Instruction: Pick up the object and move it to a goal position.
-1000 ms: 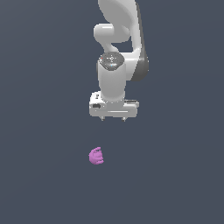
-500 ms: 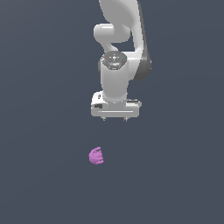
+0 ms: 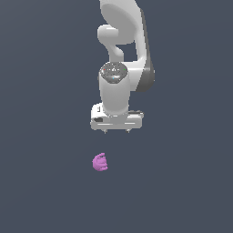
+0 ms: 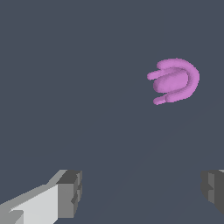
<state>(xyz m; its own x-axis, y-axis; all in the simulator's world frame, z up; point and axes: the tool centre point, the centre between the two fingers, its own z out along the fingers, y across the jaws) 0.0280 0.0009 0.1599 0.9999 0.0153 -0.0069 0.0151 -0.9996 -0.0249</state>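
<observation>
Below my gripper (image 3: 117, 131), which hangs wide open and empty, and toward the exterior view's left, lies the pink object (image 3: 100, 162), well apart; risk: descending without shifting over, my fingers (image 4: 69, 194) miss it.

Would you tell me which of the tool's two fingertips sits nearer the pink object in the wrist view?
The dark fingertip opposite the white-backed one; the pink object lies toward it.
</observation>
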